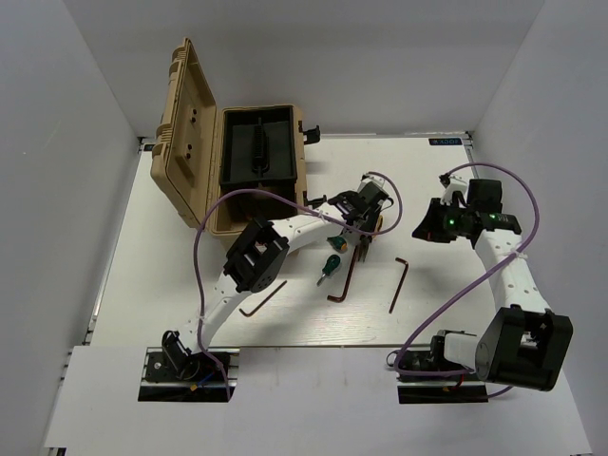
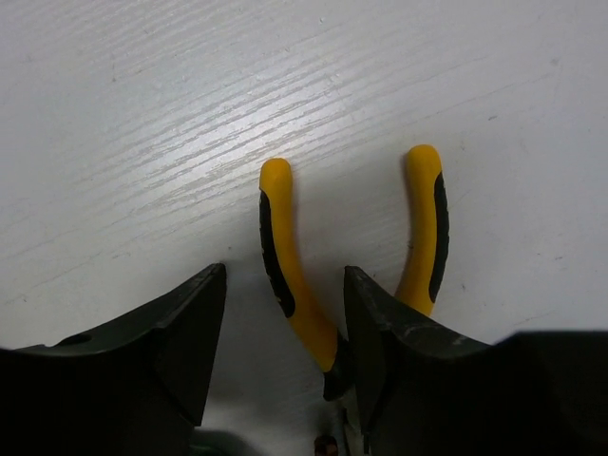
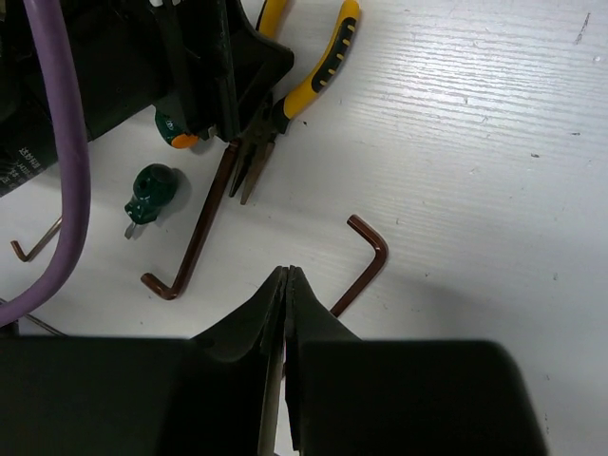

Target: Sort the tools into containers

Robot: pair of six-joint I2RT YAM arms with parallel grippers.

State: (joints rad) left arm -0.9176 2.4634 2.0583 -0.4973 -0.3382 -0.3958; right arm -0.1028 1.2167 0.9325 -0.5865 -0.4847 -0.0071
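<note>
The yellow-handled pliers (image 2: 285, 256) lie flat on the white table. My left gripper (image 2: 285, 328) hangs low over them, open, with one handle between its fingers (image 2: 195, 332) and close against the right-hand one. In the top view it (image 1: 365, 220) covers most of the pliers (image 1: 364, 249). Two green screwdrivers (image 3: 152, 190) (image 3: 176, 133) lie just beside the pliers' nose. Brown hex keys (image 3: 366, 255) (image 3: 195, 228) lie in front of them, with a thinner one (image 1: 263, 298) further left. My right gripper (image 3: 287, 277) hovers over the table, shut and empty. The tan toolbox (image 1: 185, 142) stands open at the back left.
The toolbox's black inner tray (image 1: 258, 144) sits in the open box, with the lid standing up on its left. White walls close in the table on both sides and at the back. A purple cable (image 3: 57, 142) from the left arm loops past the tools.
</note>
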